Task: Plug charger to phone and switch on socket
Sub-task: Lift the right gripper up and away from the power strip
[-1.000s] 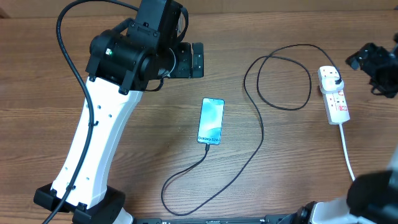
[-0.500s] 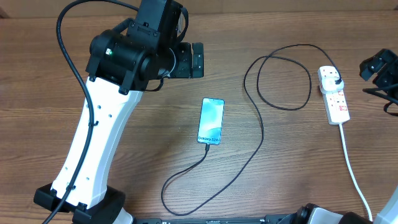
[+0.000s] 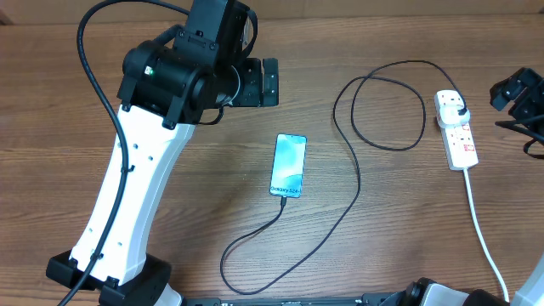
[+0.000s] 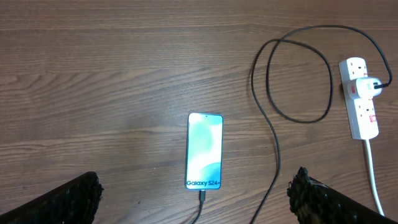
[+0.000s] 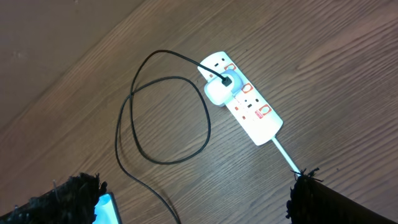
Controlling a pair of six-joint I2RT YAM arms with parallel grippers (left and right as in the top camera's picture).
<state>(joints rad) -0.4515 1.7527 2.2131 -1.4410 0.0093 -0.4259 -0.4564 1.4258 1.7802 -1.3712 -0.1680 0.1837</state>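
Left fingers (image 4: 68, 200), right fingers (image 5: 320, 202) apart, empty; thin black charger cable (image 3: 359, 187) links cyan-screen phone (image 3: 288, 165), white power strip (image 3: 456, 132).

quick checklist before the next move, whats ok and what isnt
1. Charger cable plugged into the phone: ok, it enters the phone's bottom edge.
2. Adapter seated in the socket strip: ok.
3. Socket switch on: cannot tell, the red switches are too small to read.
4. Right gripper open and empty: ok, it sits beside the strip without touching it.
5. Left gripper open and clear of the phone: ok.
6. Cable loop clear of the switches: ok, it lies on the table to one side of the strip.
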